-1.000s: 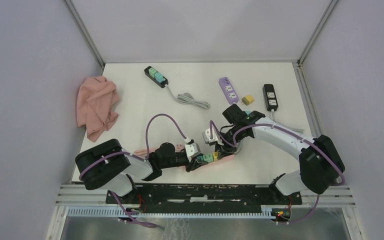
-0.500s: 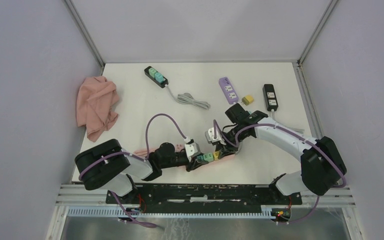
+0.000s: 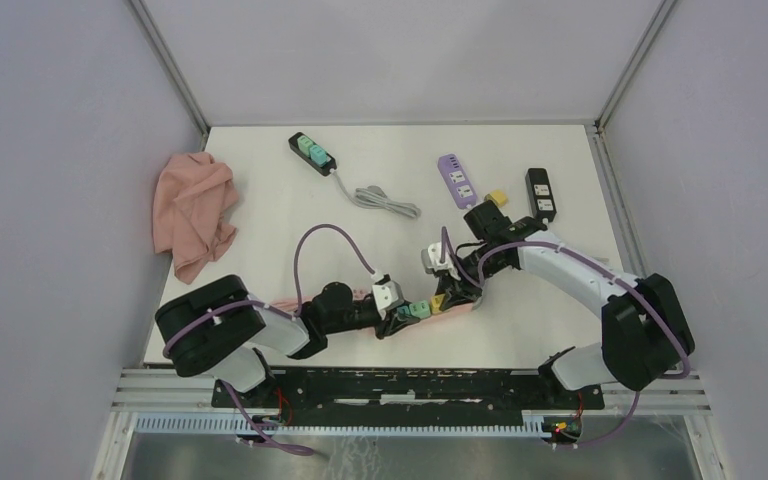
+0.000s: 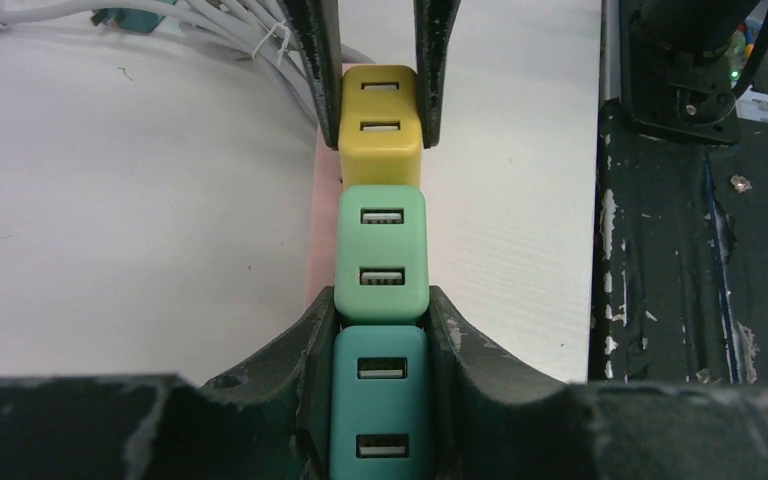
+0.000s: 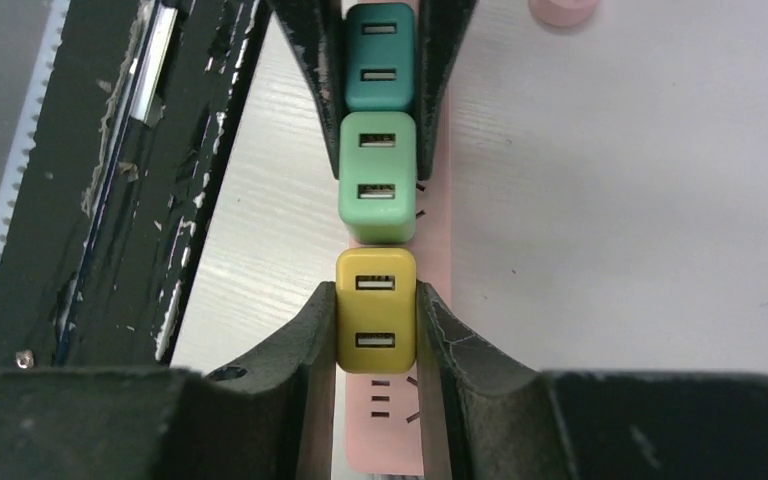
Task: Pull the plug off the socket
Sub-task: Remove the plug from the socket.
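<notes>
A pink power strip (image 3: 460, 305) lies near the table's front with three USB plugs in a row. My left gripper (image 3: 400, 318) is shut on the dark teal plug (image 4: 378, 400) at the strip's left end. The light green plug (image 4: 380, 255) sits in the middle, held by nothing. My right gripper (image 5: 375, 300) is shut on the yellow plug (image 5: 375, 310), which also shows in the top view (image 3: 438, 301). A small gap separates the yellow plug from the green plug (image 5: 377, 185). Bare socket slots show on the pink strip (image 5: 400, 400) just behind the yellow plug.
A pink cloth (image 3: 195, 210) lies at the left. A black strip with teal plugs (image 3: 312, 153) and its white cable (image 3: 385, 200) lie at the back. A purple strip (image 3: 457, 180), a loose yellow plug (image 3: 497, 198) and a black strip (image 3: 540, 194) lie at the back right. The black rail (image 3: 410, 385) runs along the near edge.
My right gripper has barely moved and still holds the yellow plug. The left gripper has stayed on the teal plug.
</notes>
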Robot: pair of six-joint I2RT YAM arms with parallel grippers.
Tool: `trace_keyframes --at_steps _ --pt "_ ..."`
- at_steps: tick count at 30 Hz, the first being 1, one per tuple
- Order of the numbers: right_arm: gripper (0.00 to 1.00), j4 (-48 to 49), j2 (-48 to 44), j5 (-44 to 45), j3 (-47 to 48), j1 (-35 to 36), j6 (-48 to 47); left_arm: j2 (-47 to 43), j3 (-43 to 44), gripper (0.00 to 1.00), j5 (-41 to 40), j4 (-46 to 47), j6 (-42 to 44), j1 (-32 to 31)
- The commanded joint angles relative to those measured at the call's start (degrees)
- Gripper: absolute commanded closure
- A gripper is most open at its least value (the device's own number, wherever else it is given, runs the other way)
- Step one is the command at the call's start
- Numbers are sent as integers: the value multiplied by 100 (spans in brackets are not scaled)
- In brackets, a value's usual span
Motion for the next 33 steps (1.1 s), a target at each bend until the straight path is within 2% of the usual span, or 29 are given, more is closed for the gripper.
trace_keyframes --at_steps 1,3,6,9,11,13,17,21,24,28,33 --pt "100 -1258 -333 -631 -9 -188 -1782 178 -112 97 -96 -331 211 35" --pt "100 -1263 -264 -652 57 154 -1722 212 -89 97 -79 -321 200 25" --pt "100 -486 -197 -449 55 707 -850 234 -94 97 -77 -274 153 30" --pt "100 38 -36 -429 288 701 185 234 -112 97 -83 -260 111 30" --pt "100 -28 12 -481 484 458 383 224 -134 97 -93 -256 82 26" --pt "100 -107 -51 -520 467 108 248 229 -139 97 -94 -259 71 31" --pt "100 -910 -277 -55 190 -165 -1116 226 -139 97 -94 -285 86 32" --pt "100 -1456 -269 -658 83 -115 -1988 242 -113 97 -77 -302 105 32" --pt "100 -1346 -180 -781 181 174 -1764 242 -112 97 -85 -284 85 32" --pt "100 -1359 -58 -777 585 124 -1157 224 -122 97 -111 -256 36 34" --pt "100 -1932 -94 -641 751 -366 -1633 225 -127 97 -112 -239 26 27"
